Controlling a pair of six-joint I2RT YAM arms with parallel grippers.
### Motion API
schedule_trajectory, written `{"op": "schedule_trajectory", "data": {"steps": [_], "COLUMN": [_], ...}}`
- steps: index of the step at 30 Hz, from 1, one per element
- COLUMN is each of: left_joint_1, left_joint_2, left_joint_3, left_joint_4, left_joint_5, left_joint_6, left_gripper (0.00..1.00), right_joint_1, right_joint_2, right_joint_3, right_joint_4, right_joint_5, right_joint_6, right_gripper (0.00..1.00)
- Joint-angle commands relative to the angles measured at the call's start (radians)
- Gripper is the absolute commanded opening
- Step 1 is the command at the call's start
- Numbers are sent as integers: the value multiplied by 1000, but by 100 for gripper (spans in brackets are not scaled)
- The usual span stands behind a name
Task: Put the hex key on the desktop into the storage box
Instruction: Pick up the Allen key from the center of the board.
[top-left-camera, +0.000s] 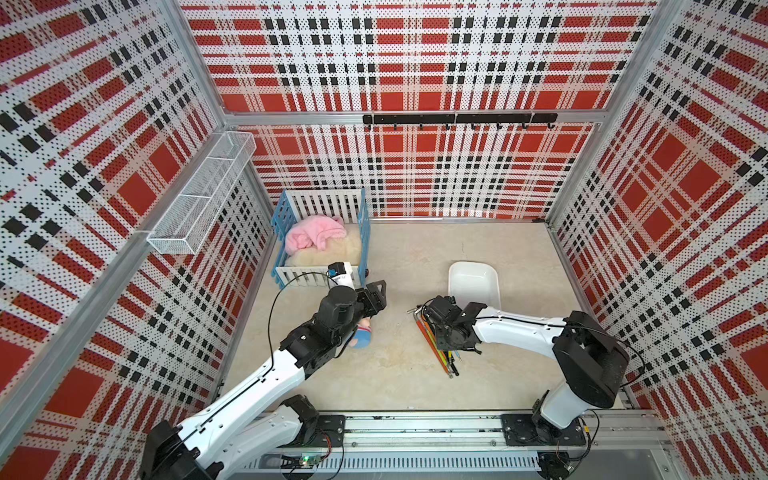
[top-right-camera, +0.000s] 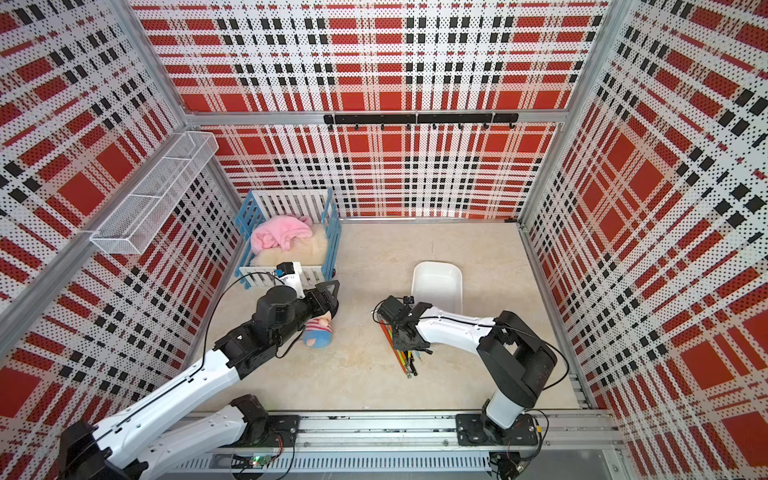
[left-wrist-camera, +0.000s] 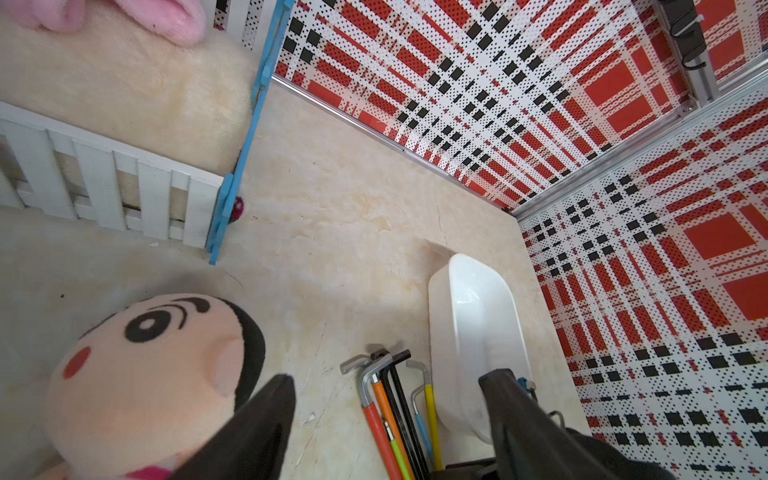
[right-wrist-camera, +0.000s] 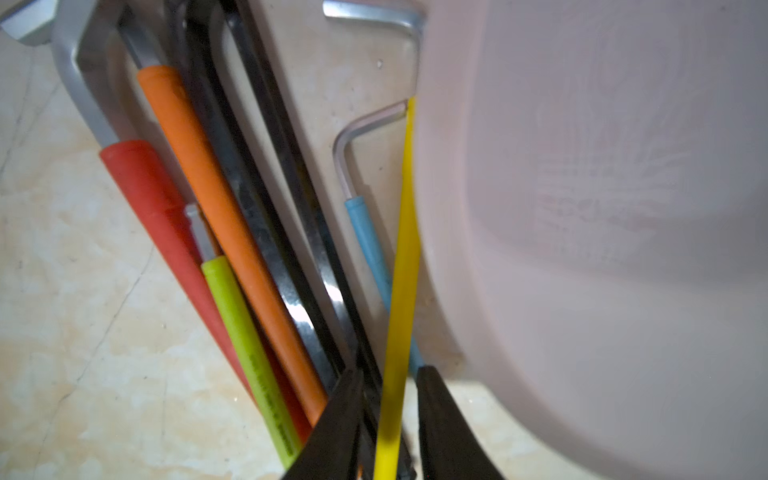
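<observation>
Right gripper (right-wrist-camera: 390, 374): jaws narrow, straddling yellow hex key (right-wrist-camera: 405, 249), not yet pinching. Key on desktop (right-wrist-camera: 83, 291) among other keys (right-wrist-camera: 208, 187), just beside storage box (right-wrist-camera: 582, 208). Step: grasp. Next, likely: close, lift, carry over rim. Left gripper (left-wrist-camera: 388, 376): wide, empty.

Beige marbled desk (top-left-camera: 415, 386), edged by aluminium rails. At the upper left of the surface in both top views, a blue-and-white toy crib (top-left-camera: 365, 237), standing on it. Right of centre, a white storage box (top-left-camera: 473, 276), open side up. Just to its lower left, hex keys (top-left-camera: 440, 356) in coloured sleeves, bundled lengthwise. Left of centre, a plush doll (top-left-camera: 362, 336), lying flat.
</observation>
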Motion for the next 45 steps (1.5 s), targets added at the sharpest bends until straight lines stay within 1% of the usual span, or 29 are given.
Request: {"op": "schedule_trajectory", "data": {"steps": [1,7,16,24,31,39,45], "left_joint_1": [9,12,13,22,39,41,41], "left_joint_2": [-12,-24,-36,-64,-95,-104,-96], "left_joint_3": [8,2,-11,-45,-80,-98,-97], "left_joint_4": [-1,0,2,3,2,6,23], "left_joint_5": [19,22,18,6,2,-5,-5], "left_joint_6": [9,4,2,7,2,-14,-18], "left_gripper": [77,76,75,74,73,72,72], "right_joint_1": [-1,-1,-1,3,27,30,30], "right_joint_2": [24,52,57,45,-2,-76,-75], "right_joint_3": [13,20,15,26,63,110,164], "right_joint_4": [9,20,23,2,-30,-97,-128], "right_joint_5": [42,48,44,49,35,42,44], "right_joint_6": [3,-10,-20,-49,-115,-87,-63], "right_gripper": [27,25,15,0,0,0,0]}}
